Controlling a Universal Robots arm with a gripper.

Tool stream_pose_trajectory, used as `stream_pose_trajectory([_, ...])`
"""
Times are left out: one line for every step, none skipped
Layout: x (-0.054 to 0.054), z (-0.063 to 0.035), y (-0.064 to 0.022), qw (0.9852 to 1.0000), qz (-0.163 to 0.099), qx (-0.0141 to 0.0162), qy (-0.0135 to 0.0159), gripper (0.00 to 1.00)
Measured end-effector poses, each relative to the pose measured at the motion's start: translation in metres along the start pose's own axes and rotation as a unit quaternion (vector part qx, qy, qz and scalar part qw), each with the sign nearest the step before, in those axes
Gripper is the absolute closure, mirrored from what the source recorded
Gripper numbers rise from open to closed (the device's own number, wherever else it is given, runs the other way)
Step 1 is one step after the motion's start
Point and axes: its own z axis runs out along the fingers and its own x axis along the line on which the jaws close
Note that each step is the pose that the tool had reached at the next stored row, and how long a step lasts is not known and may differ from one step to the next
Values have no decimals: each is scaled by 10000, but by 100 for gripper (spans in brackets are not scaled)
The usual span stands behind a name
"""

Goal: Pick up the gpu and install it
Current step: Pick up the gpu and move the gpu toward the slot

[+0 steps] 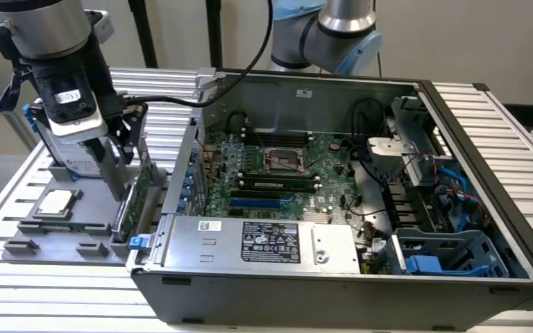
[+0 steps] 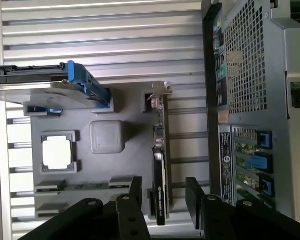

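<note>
A slatted metal tabletop point(image 1: 53, 291) carries an open computer case point(image 1: 341, 295), its motherboard point(image 1: 276, 159) exposed; on the exterior view's left of the case lies a grey fixture tray point(image 1: 58, 243); a silver hard drive with blue rails point(image 2: 45, 90) stands at the tray's far end; the gpu point(image 1: 139, 198) stands on edge in a slot of the tray, just beside the case's outer wall, not yet lifted; a small square CPU chip point(image 1: 55, 202) sits in its own pocket, apart from the card. The tool point(image 2: 165, 197) hangs directly over the gpu, open and holding nothing; its fingers point(image 2: 136, 192) straddle the card's thin faces near one end; a gap shows on each side. The card's long axis runs parallel to the case wall, crosswise to the tool's closing direction, its silver bracket point(image 2: 157, 92) at the end far from the fingers.
</note>
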Motion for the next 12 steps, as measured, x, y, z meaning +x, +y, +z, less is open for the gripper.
stream_pose_trajectory([0, 17, -5, 10000, 0, 0, 0, 0])
stream_pose_trajectory([0, 36, -10, 10000, 0, 0, 0, 0])
stream_pose_trajectory([0, 53, -15, 10000, 0, 0, 0, 0])
stream_pose_trajectory([1, 71, -18, 10000, 0, 0, 0, 0])
stream_pose_trajectory([1, 89, -20, 10000, 1, 0, 0, 0])
stream_pose_trajectory([1, 106, -22, 10000, 0, 0, 0, 0])
stream_pose_trajectory([1, 125, -25, 10000, 0, 0, 0, 0])
stream_pose_trajectory([1, 143, -26, 10000, 0, 0, 0, 0])
stream_pose_trajectory([1, 162, -28, 10000, 0, 0, 0, 0])
stream_pose_trajectory([2, 180, -30, 10000, 0, 0, 0, 0])
stream_pose_trajectory([2, 197, -32, 10000, 0, 0, 0, 0])
stream_pose_trajectory([2, 216, -34, 10000, 0, 0, 0, 0])
